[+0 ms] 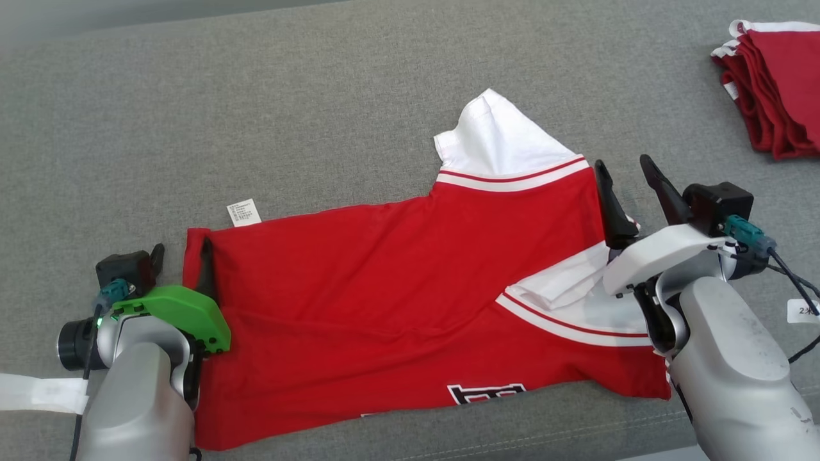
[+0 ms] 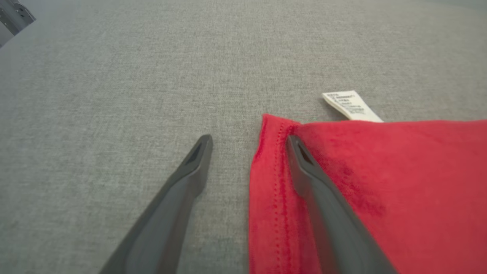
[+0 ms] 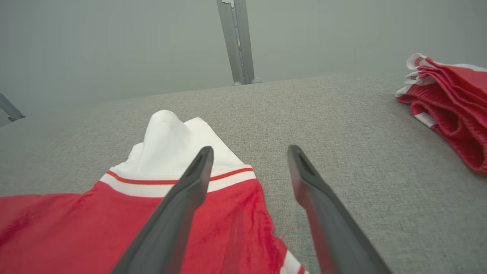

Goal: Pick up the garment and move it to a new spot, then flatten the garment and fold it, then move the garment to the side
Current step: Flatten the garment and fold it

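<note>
Left end effector [image 1: 182,256]: fingers spread at the jersey's hem corner — one over the red cloth, seemingly touching it, the other above bare worktop [image 1: 256,96].
Jersey [image 1: 384,275]: red with white sleeves, lying mostly flat on the grey worktop, near sleeve folded inward.
Care label [image 1: 244,212]: white, poking from the far edge.
Right end effector [image 1: 623,163]: spread — straddling the jersey's right edge by the far sleeve.
Stack of red garments [image 1: 778,89]: far right, well apart.
</note>
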Available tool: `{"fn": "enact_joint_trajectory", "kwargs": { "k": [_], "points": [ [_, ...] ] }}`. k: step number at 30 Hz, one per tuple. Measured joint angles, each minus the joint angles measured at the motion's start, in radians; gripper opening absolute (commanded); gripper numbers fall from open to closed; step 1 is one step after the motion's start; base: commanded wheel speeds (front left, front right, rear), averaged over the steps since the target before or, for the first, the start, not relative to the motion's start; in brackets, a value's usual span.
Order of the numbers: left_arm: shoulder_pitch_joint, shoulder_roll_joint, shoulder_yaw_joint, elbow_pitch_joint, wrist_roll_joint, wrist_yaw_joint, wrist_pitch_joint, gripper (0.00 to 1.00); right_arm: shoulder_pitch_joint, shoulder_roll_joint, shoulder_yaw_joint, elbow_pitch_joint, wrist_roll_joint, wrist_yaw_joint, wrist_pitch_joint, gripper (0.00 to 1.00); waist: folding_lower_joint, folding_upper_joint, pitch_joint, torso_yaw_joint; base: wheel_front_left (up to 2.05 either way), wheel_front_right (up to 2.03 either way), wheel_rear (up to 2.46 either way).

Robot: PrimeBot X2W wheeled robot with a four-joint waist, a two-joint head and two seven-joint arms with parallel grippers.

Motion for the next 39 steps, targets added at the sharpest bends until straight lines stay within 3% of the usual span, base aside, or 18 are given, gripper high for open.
{"fn": "enact_joint_trajectory", "kwargs": {
  "k": [1, 2, 3, 4, 5, 6, 7, 16, 32, 35, 39],
  "points": [
    [-0.008, 0.002, 0.000, 0.008, 0.000, -0.001, 0.000, 0.94, -0.009, -0.004, 0.005, 0.002, 0.000, 0.000, 0.000, 1.00, 0.0000, 0.0000, 0.007, -0.001, 0.00, 0.00, 0.00],
    [-0.015, 0.003, -0.002, 0.011, 0.000, -0.002, 0.000, 0.63, -0.019, -0.008, 0.011, 0.005, 0.000, 0.000, 0.000, 1.00, 0.0000, 0.0000, 0.013, -0.001, 0.00, 0.00, 0.00],
    [-0.022, 0.004, -0.004, 0.015, 0.000, -0.004, -0.001, 0.44, -0.031, -0.012, 0.018, 0.008, 0.001, 0.000, 0.000, 1.00, 0.0000, 0.0001, 0.019, 0.000, 0.00, 0.00, 0.00],
    [-0.027, 0.003, -0.006, 0.017, 0.000, -0.007, -0.002, 0.31, -0.046, -0.016, 0.024, 0.013, 0.002, 0.000, 0.000, 1.00, 0.0000, 0.0000, 0.024, 0.001, 0.00, 0.00, 0.00],
    [-0.032, 0.002, -0.010, 0.019, 0.000, -0.008, -0.002, 0.31, -0.064, -0.020, 0.030, 0.021, 0.006, 0.000, 0.000, 1.00, 0.0000, 0.0001, 0.029, 0.003, 0.00, 0.00, 0.00],
    [-0.036, 0.000, -0.016, 0.018, 0.001, -0.010, -0.002, 0.07, -0.084, -0.024, 0.035, 0.032, 0.009, 0.000, 0.000, 1.00, 0.0000, 0.0000, 0.034, 0.007, 0.00, 0.00, 0.00],
    [-0.040, -0.005, -0.022, 0.014, 0.001, -0.012, -0.002, 0.00, -0.105, -0.028, 0.042, 0.044, 0.011, 0.000, 0.000, 1.00, 0.0000, 0.0000, 0.037, 0.012, 0.00, 0.00, 0.00],
    [-0.044, -0.055, -0.115, -0.089, -0.014, -0.022, 0.001, 0.00, -0.325, -0.065, 0.128, 0.227, 0.019, 0.000, 0.124, 1.00, 0.0000, 0.0000, 0.067, 0.099, 0.00, 0.00, 0.00],
    [-0.045, -0.069, -0.239, -0.224, -0.093, -0.023, 0.001, 0.00, -0.510, -0.101, 0.227, 0.481, 0.023, 0.000, 0.275, 1.00, 0.0000, 0.0000, 0.137, 0.225, 0.00, 0.00, 0.00],
    [-0.047, -0.069, -0.254, -0.230, -0.108, -0.023, 0.001, 0.00, -0.538, -0.103, 0.239, 0.502, 0.022, 0.000, 0.268, 0.00, 0.0001, 0.0000, 0.150, 0.234, 0.00, 0.00, 0.00],
    [-0.054, -0.070, -0.253, -0.234, -0.112, -0.023, 0.001, 0.00, -0.550, -0.097, 0.257, 0.512, 0.026, 0.001, 0.225, 0.00, 0.0001, 0.0000, 0.160, 0.231, 0.00, 0.00, 0.00]
  ]
}}
